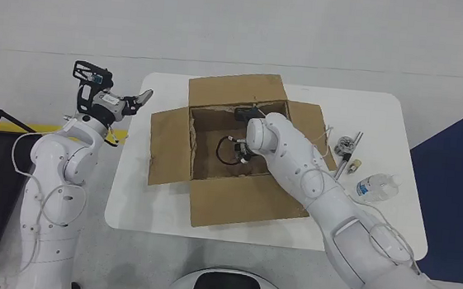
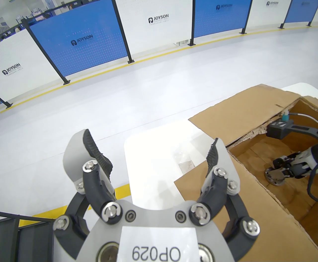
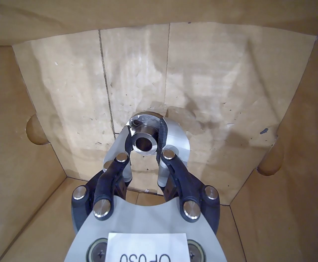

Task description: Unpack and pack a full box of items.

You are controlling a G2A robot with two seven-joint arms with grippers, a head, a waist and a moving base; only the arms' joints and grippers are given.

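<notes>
Evidently the right end effector [image 3: 144, 130] is clamped on the collar of a flanged metal hub [image 3: 143, 146], low inside the cardboard box [image 1: 171, 147]. The hub looks heavy, rigid and slick, so the collar seems the soundest hold. The left end effector [image 2: 151, 136] hangs spread by the tabletop [image 2: 149, 158] edge.

Location: I work in a large open hall, an industrial test floor rather than a home. Evidence: pale glossy floor [image 2: 139, 99] marked with yellow lines [image 2: 121, 190]; blue and white partition panels [image 2: 79, 44] on black posts [image 2: 123, 32]; one white table [image 1: 367, 115].
</notes>
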